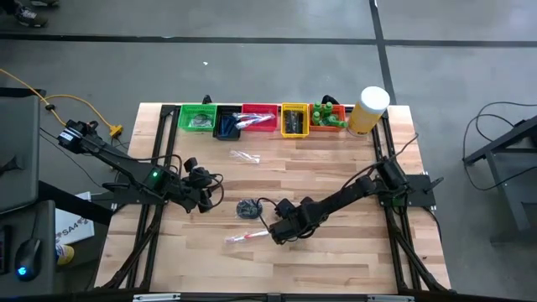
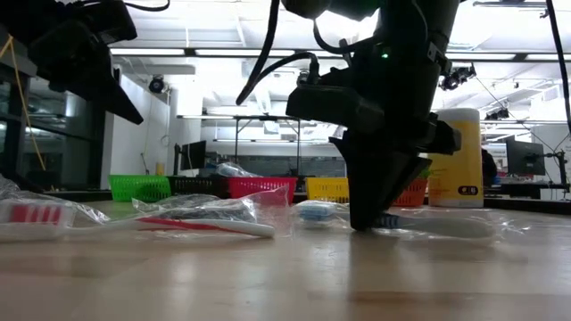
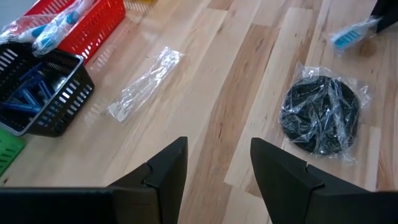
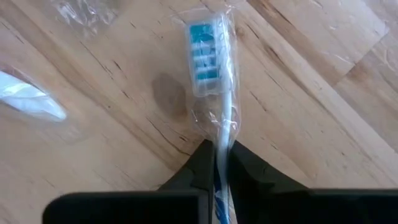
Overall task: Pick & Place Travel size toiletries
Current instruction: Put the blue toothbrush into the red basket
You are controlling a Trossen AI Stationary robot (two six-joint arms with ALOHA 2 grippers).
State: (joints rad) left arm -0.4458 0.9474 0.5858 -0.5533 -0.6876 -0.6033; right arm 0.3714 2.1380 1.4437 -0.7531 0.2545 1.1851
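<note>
R gripper (image 4: 221,163) was pinched on the handle of the clear-wrapped blue-bristled toothbrush (image 4: 208,62) lying on the wood table (image 4: 311,118), prob. for lifting; L gripper (image 3: 214,171) hung open, empty.

Grey concrete floor (image 1: 252,75) around the wooden table (image 1: 336,260), bright ceiling light strips (image 2: 223,52) — white walls, dark monitors behind.
</note>
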